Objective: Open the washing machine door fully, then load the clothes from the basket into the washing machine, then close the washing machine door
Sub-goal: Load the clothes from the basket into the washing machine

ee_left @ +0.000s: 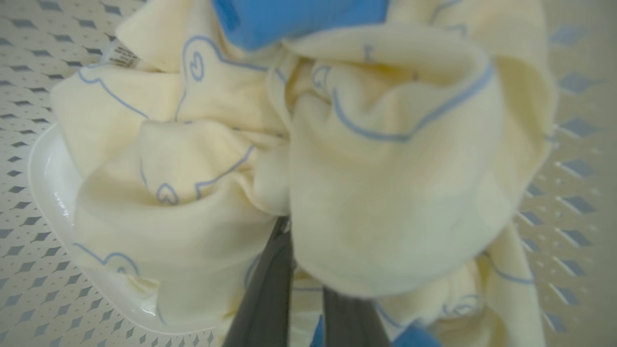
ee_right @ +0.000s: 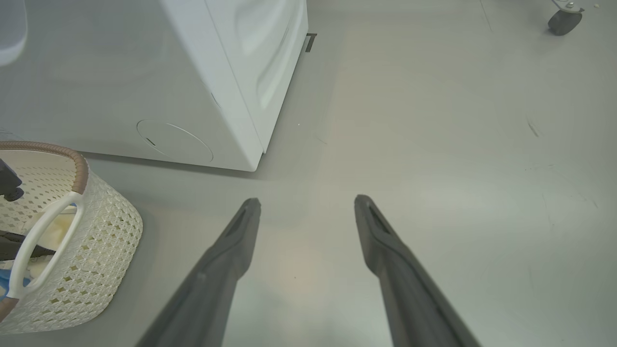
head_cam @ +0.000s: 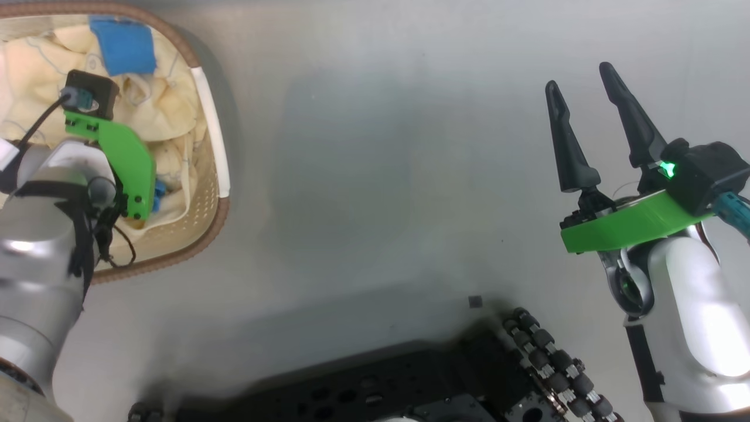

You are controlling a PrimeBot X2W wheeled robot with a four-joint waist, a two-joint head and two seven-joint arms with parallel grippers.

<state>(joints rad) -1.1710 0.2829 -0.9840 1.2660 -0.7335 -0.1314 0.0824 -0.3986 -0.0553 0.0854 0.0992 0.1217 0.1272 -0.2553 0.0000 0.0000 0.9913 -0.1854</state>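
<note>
Right wrist view: washing machine [ee_right: 193, 72] near basket [ee_right: 101, 231] of clothes [ee_right: 50, 230], caster [ee_right: 563, 20] well apart.

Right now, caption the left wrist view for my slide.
Left gripper, fingers pinching the cream-yellow clothes inside the perforated basket.

I count one basket [head_cam: 193, 246], one washing machine [ee_right: 231, 72] with one round service flap [ee_right: 174, 140], and one caster wheel [ee_right: 561, 19]. My grippers are two, left gripper [ee_left: 301, 241] and right gripper [head_cam: 580, 79], two fingers [ee_right: 226, 260] each. The clothes [ee_left: 385, 168]: one heap, garment number unclear.
</note>
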